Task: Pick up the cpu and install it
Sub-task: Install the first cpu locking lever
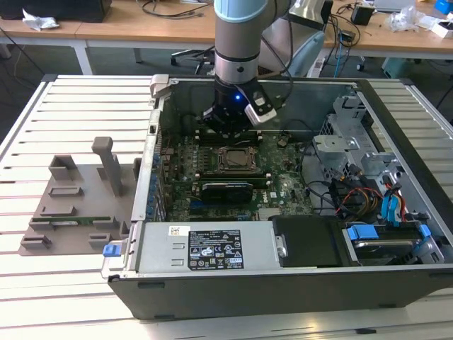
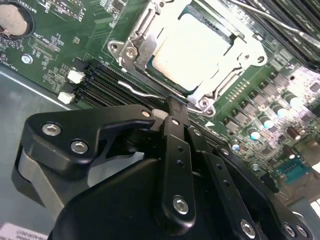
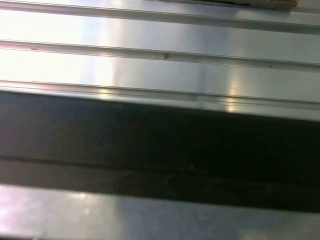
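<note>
The cpu (image 2: 192,47), a silver-grey square plate, lies flat inside the metal-framed socket (image 2: 131,52) on the green motherboard (image 2: 75,45). In the exterior view the cpu (image 1: 236,160) sits in the middle of the board, inside the open computer case (image 1: 283,283). My gripper (image 1: 228,133) hangs just behind the socket, low over the board. In the second wrist view the black fingertips (image 2: 176,107) are pressed together beside the socket's corner, close to a thin wire lever (image 2: 137,92). Nothing shows between them.
A grey fixture block (image 1: 78,202) holding a green memory stick (image 1: 71,222) lies on the slatted table at the exterior view's left. The power supply (image 1: 205,248), drive bays and cables (image 1: 368,191) fill the case's front and right. The first wrist view shows ribbed metal (image 3: 150,65).
</note>
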Available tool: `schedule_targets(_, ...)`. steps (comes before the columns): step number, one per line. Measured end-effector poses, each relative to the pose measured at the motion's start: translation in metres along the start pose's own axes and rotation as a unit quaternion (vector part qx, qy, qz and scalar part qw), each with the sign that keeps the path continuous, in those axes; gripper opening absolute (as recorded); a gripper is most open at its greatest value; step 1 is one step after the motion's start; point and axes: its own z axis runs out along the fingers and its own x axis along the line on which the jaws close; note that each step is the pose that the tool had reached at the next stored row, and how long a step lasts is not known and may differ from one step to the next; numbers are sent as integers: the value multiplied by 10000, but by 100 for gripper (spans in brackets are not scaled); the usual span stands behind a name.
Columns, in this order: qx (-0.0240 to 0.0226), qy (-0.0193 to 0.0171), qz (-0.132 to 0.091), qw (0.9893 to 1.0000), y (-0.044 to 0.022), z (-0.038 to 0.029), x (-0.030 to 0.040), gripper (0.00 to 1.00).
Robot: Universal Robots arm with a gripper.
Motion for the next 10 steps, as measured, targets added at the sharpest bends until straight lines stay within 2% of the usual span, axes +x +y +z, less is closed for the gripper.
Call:
schedule_targets(6,-1,8,-18,10000,-8,65,-86,11)
schedule_targets(10,2,10,-20,10000,-18,79,-107,11)
